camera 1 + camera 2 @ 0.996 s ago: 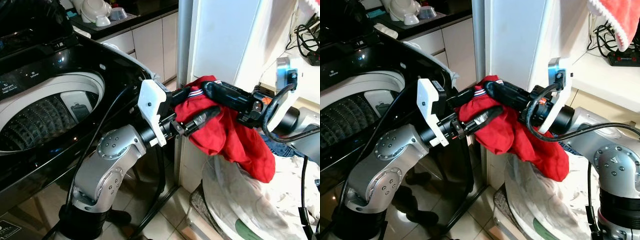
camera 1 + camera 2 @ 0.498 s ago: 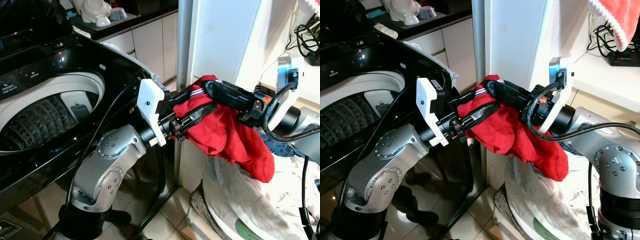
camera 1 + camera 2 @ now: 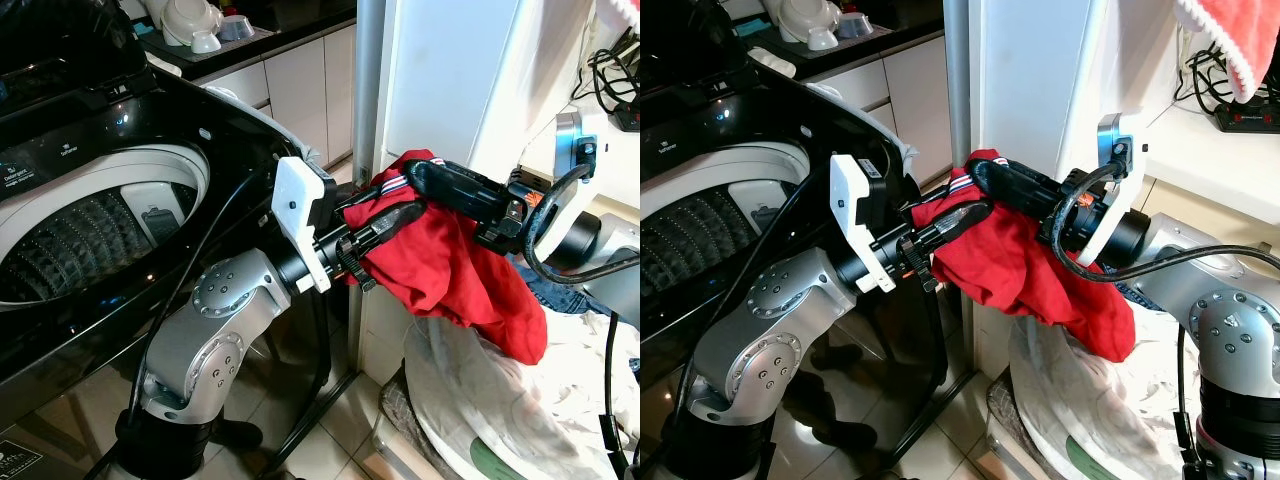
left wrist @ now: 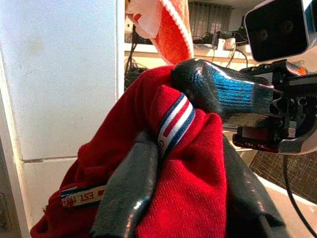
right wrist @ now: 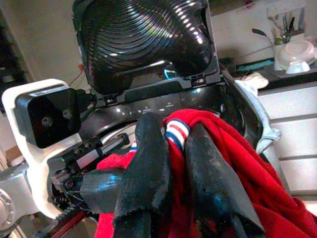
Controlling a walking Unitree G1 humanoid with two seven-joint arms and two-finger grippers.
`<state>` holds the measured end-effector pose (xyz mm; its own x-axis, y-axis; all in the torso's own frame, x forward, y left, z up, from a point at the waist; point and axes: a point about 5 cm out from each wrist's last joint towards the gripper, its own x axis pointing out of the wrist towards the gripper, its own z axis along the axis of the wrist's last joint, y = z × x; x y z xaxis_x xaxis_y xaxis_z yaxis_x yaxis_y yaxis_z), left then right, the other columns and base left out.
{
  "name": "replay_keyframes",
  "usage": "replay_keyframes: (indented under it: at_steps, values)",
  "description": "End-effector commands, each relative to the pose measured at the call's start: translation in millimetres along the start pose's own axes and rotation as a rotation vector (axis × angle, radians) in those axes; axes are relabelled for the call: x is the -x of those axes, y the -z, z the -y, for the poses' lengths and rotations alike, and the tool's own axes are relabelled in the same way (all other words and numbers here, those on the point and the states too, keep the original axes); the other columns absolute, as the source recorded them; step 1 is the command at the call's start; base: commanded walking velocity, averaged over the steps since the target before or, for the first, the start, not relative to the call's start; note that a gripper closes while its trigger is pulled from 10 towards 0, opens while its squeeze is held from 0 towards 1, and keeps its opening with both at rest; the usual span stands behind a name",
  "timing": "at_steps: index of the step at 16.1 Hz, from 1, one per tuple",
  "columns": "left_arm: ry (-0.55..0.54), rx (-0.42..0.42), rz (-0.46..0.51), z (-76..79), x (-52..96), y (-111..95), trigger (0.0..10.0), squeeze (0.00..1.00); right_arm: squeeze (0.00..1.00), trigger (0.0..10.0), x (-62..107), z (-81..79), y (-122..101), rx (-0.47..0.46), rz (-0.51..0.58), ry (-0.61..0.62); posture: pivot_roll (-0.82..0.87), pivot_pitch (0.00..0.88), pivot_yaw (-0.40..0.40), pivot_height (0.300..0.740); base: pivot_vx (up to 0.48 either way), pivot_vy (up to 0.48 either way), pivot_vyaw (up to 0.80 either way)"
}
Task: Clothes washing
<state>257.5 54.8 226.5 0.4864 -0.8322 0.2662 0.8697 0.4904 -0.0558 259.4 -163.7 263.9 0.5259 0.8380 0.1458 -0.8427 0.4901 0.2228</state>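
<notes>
A red garment point(image 3: 460, 275) with a red, white and blue striped collar hangs in the air between my two arms, just right of the open top-loading washing machine point(image 3: 190, 165). My right gripper point(image 3: 420, 178) is shut on the collar at the top of the bunch; in the right wrist view its fingers point(image 5: 148, 173) pinch the striped trim point(image 5: 177, 133). My left gripper point(image 3: 388, 215) reaches in from the washer side, and its fingers point(image 4: 124, 193) are still apart around a fold of the red cloth point(image 4: 188, 198) just below the collar. The drum point(image 3: 80, 240) lies to the left, below the garment.
The washer lid point(image 5: 143, 39) stands raised behind the drum. A white appliance wall point(image 3: 450, 70) rises right behind the garment. A basket of pale laundry point(image 3: 480, 400) sits on the floor at lower right. An orange towel point(image 3: 1230, 40) and cables hang above the right shelf.
My left gripper's fingers have swung up and moved closer together around the red cloth near the collar. The right gripper and garment have barely shifted.
</notes>
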Motion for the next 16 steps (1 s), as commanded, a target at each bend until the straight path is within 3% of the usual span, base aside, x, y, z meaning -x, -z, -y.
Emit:
replay_keyframes:
  at_steps: [1,2,3,5,7,8,9,11,13,14,15,16]
  values:
    - [-0.019,0.010,0.008,-4.5,2.2,-2.2,0.0,0.00,0.00,6.5,-4.3,-8.6,-9.8,0.046,0.015,-0.038,-0.09,0.000,0.092,0.740,0.000,0.000,0.00]
    - [-0.026,0.011,0.015,-5.8,2.4,-3.5,0.0,0.00,0.00,10.0,-4.4,-7.7,-10.8,0.049,0.016,-0.026,-0.09,0.000,0.092,0.740,0.000,0.000,0.00]
    - [-0.039,0.008,0.024,-7.6,2.9,-5.1,0.0,0.00,1.00,10.0,-4.5,-7.0,-11.9,0.038,0.028,-0.023,-0.09,0.000,0.093,0.740,0.000,0.000,0.00]
    - [-0.080,-0.011,0.044,-14.9,5.0,-10.4,0.0,0.00,1.00,10.0,-4.3,-7.6,-14.3,0.028,0.048,-0.035,-0.09,0.000,0.092,0.740,0.000,0.000,0.00]
    - [-0.162,-0.060,0.089,-33.3,12.2,-26.2,0.0,0.00,1.00,10.0,-4.8,-8.3,-18.9,0.058,0.069,-0.025,-0.09,0.000,0.094,0.740,0.000,0.000,0.00]
    - [-0.206,-0.097,0.102,-43.0,16.3,-35.1,0.0,0.00,0.00,10.0,-4.8,-8.2,-20.7,0.068,0.079,-0.021,-0.09,0.000,0.094,0.740,0.000,0.000,0.00]
    - [-0.251,-0.143,0.109,-52.4,20.6,-43.9,0.0,0.00,0.00,10.0,-4.7,-8.1,-22.0,0.077,0.087,-0.017,-0.09,0.000,0.095,0.740,0.000,0.000,0.00]
    - [-0.504,-0.377,0.114,-91.5,40.7,-83.0,0.0,0.00,0.00,10.0,-4.6,-9.2,-22.0,0.093,0.083,-0.020,-0.09,0.000,0.096,0.740,0.000,0.000,0.00]
    - [-0.735,-0.638,0.112,-116.7,63.3,-123.2,0.0,0.00,0.00,10.0,-4.6,-9.8,-19.7,0.098,0.068,-0.019,-0.09,0.000,0.098,0.740,0.000,0.000,0.00]
    - [-0.893,-0.801,0.044,-131.0,82.7,-143.0,0.0,0.00,0.00,10.0,-4.6,-9.3,-16.5,0.106,0.044,-0.011,-0.09,0.000,0.101,0.740,0.000,0.000,0.00]
    - [-0.993,-0.907,-0.004,-138.3,96.1,-156.2,0.0,0.00,0.00,10.0,-4.6,-8.9,-14.4,0.112,0.028,-0.005,-0.09,0.000,0.101,0.740,0.000,0.000,0.00]
    - [-1.156,-1.053,-0.180,-153.8,123.5,-167.5,0.0,0.00,0.00,10.0,-5.5,-8.4,-6.4,0.137,-0.037,0.007,-0.08,0.000,0.100,0.740,0.000,0.000,0.00]
